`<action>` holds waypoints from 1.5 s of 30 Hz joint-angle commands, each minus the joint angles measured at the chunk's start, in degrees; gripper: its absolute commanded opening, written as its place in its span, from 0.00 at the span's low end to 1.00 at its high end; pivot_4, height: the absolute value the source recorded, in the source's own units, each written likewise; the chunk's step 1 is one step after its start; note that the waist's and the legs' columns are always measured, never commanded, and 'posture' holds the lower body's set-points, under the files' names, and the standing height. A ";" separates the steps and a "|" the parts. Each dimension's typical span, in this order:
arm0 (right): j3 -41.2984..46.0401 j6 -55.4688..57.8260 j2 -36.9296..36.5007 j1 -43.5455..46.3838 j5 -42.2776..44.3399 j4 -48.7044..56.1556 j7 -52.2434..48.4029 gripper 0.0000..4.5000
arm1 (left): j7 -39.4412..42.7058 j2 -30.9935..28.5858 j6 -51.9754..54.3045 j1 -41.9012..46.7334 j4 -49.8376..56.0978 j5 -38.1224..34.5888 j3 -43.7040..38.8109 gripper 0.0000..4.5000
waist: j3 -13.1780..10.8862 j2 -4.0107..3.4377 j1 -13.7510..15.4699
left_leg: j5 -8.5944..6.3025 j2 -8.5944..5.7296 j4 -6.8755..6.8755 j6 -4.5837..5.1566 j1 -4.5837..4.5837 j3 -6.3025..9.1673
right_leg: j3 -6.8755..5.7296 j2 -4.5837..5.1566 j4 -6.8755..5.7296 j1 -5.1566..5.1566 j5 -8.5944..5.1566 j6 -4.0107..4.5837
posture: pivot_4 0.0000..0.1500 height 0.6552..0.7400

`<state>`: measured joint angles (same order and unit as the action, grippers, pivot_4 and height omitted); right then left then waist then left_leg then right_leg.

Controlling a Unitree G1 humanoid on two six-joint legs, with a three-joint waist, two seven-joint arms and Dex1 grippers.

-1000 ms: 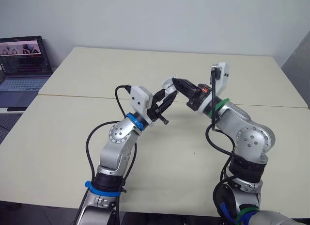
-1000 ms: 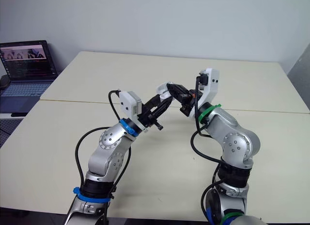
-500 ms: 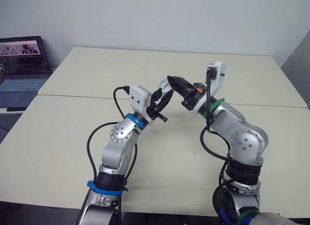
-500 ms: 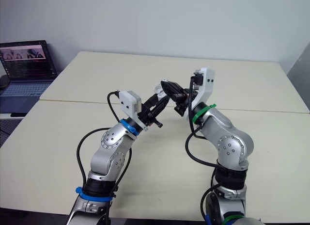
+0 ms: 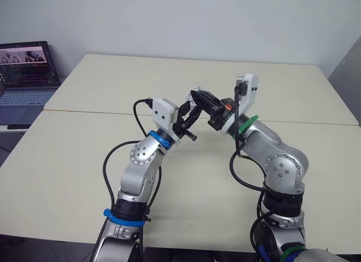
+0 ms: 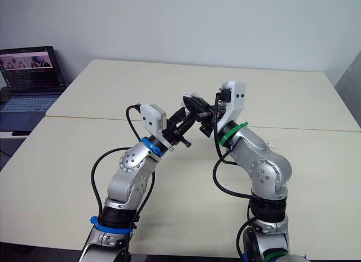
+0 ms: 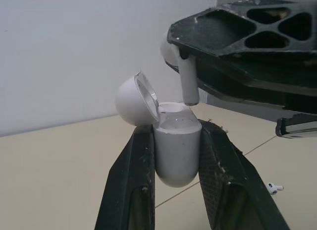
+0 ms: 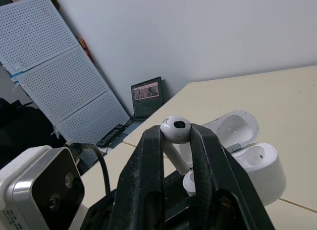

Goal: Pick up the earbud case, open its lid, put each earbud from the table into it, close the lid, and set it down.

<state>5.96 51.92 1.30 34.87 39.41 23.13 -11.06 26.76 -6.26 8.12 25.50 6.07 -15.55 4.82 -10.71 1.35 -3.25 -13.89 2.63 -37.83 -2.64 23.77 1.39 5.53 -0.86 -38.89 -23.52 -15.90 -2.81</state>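
- Okay, your left gripper [image 7: 174, 136] clamps the earbud case [image 7: 177, 153], lid [image 7: 130, 100] open, above the table [image 5: 84, 177].
- Right gripper [image 8: 176, 137] pinches an earbud [image 8: 176, 127], stem tip right at the case's mouth.
- Lying on the table: the second earbud [image 7: 274, 188].

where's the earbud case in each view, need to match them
left eye view: earbud case near the centre, held up in the left end effector.
right eye view: also near the centre.
left wrist view: the case clamped in that end effector, lid open.
right wrist view: the case just beyond the right end effector, lid open.
shared landmark: the earbud pinched in the right end effector, at the case's mouth.
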 commanded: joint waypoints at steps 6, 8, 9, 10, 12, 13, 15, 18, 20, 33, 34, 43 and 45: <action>-2.44 -3.94 -0.93 -1.03 -1.40 -0.32 0.28 0.09 | -0.07 0.90 -0.86 1.56 2.29 -0.37 0.28 0.17 | 0.00 0.00 0.01 | 0.00 0.00 0.00 0.00 0.01 0.00 | 0.00 0.00 0.00 0.00 0.00 0.00 | 1.00 1.00; -2.82 -4.49 -1.10 -1.31 -1.74 -0.57 0.43 0.09 | -0.02 0.97 -0.71 1.57 2.46 -0.53 0.28 0.17 | 0.00 0.00 0.00 | 0.00 0.00 0.00 0.00 0.01 0.00 | 0.00 0.00 0.01 -0.01 0.00 0.00 | 1.00 1.00; -2.91 -4.78 -1.09 -1.49 -1.93 -0.69 0.61 0.09 | -0.01 1.01 -0.65 1.56 2.58 -0.57 0.32 0.17 | 0.00 0.00 0.01 | 0.00 0.00 0.00 0.00 0.01 0.00 | 0.01 0.00 0.00 -0.01 0.00 0.00 | 1.00 1.00; -2.97 -5.08 -1.10 -1.66 -2.14 -0.82 0.77 0.09 | 0.03 1.08 -0.58 1.57 2.70 -0.63 0.38 0.17 | 0.00 0.00 0.01 | 0.00 0.00 0.00 0.00 0.01 0.00 | 0.00 0.00 0.00 -0.01 0.00 0.00 | 1.00 1.00; -2.94 -5.54 -0.92 -1.93 -2.32 -0.96 1.11 0.09 | 0.16 1.18 -0.37 1.56 3.00 -0.85 0.43 0.17 | 0.00 0.00 0.00 | 0.00 0.00 0.00 0.00 0.01 0.00 | 0.00 0.00 0.00 -0.01 0.00 0.00 | 1.00 1.00; -2.97 -5.74 -0.93 -1.99 -2.36 -1.03 1.19 0.09 | 0.22 1.20 -0.30 1.57 3.09 -0.90 0.47 0.17 | 0.00 0.00 0.00 | 0.00 0.00 0.00 0.00 0.01 -0.01 | 0.01 0.00 0.00 -0.01 0.00 0.00 | 1.00 1.00; -3.06 -5.97 -1.00 -2.05 -2.34 -1.14 1.42 0.09 | 0.38 1.16 -0.18 1.59 3.25 -0.98 0.65 0.17 | 0.00 0.00 0.00 | 0.00 0.00 0.00 0.00 0.01 -0.01 | 0.01 0.00 0.01 -0.01 0.00 0.00 | 1.00 1.00; -3.50 -6.13 -1.17 -2.28 -2.39 -1.09 1.49 0.09 | 0.47 1.09 -0.10 1.57 3.44 -1.06 0.75 0.17 | 0.00 0.00 0.01 | 0.00 0.00 0.00 0.00 0.01 0.00 | 0.00 0.00 0.00 -0.02 0.00 0.00 | 1.00 1.00; -3.94 -6.09 -1.15 -2.66 -2.27 -0.90 1.35 0.09 | 0.49 1.08 -0.06 1.68 3.41 -1.08 0.73 0.17 | 0.00 0.00 0.00 | 0.00 0.00 0.00 0.00 0.01 0.00 | 0.00 0.00 0.01 -0.02 0.00 0.00 | 1.00 1.00; -5.31 -5.64 -1.61 -4.84 -2.11 -0.97 1.91 0.25 | 0.38 1.05 0.28 2.03 3.42 -1.16 0.34 0.17 | 0.00 0.00 0.01 | 0.00 0.00 0.00 0.00 0.01 0.00 | 0.01 0.00 0.01 -0.02 -0.01 -0.01 | 1.00 1.00; -5.29 -5.63 -1.68 -4.85 -2.13 -1.00 1.95 0.30 | 0.31 1.11 0.27 2.07 3.38 -1.12 0.35 0.17 | 0.00 0.00 0.01 | 0.00 0.00 0.00 0.00 0.01 -0.01 | 0.01 0.00 0.01 -0.02 -0.01 -0.01 | 1.00 1.00; -3.87 -6.61 -2.77 -4.80 -1.06 -0.36 0.92 0.60 | 0.38 1.03 0.34 2.02 3.16 -1.15 0.26 0.17 | 0.00 0.00 0.01 | 0.00 0.00 0.00 0.00 0.02 0.00 | 0.01 0.00 0.01 -0.02 -0.01 -0.01 | 1.00 1.00; -2.90 -7.34 -4.29 -4.57 -1.12 -0.39 0.07 0.60 | 0.61 0.76 0.31 1.73 2.99 -1.16 0.10 0.17 | 0.00 0.00 0.01 | 0.00 0.00 0.00 0.00 0.02 0.00 | 0.00 0.00 0.02 -0.02 -0.01 -0.01 | 1.00 1.00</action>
<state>1.35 44.91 -1.96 30.58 37.84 22.31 -10.51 26.82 -5.89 10.36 25.51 6.00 -15.63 5.30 -10.71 1.35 -3.24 -13.89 2.63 -37.83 -2.64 23.80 1.39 5.53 -0.86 -38.88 -23.54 -15.91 -2.83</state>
